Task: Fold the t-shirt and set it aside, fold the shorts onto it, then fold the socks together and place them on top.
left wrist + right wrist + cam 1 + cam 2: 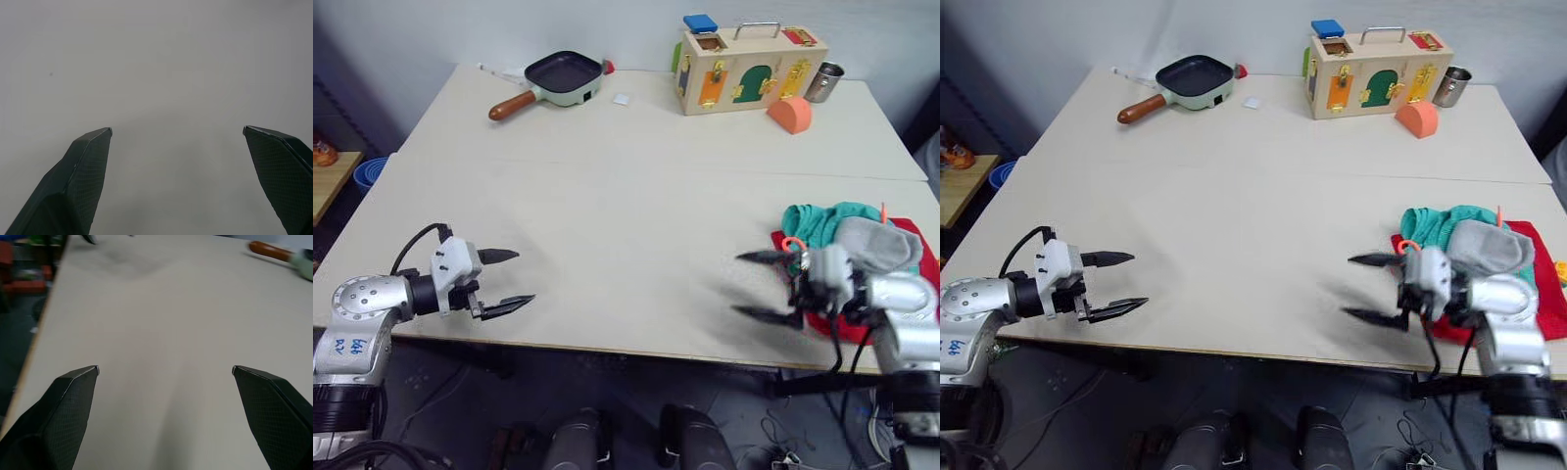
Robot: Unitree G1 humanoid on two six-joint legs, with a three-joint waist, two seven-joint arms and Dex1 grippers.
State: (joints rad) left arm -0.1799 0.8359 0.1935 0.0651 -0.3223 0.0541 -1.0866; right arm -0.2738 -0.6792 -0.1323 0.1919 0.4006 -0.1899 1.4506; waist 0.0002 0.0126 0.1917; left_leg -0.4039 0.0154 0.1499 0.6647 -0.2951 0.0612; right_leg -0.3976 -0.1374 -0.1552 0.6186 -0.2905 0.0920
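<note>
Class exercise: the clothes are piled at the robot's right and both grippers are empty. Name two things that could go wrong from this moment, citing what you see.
1. The stack sits near the table's right front corner, with the t-shirt by the edge. A careless move of the right gripper might drag it off.
2. The socks lie loosely on the shorts; a nudge could topple them.
</note>
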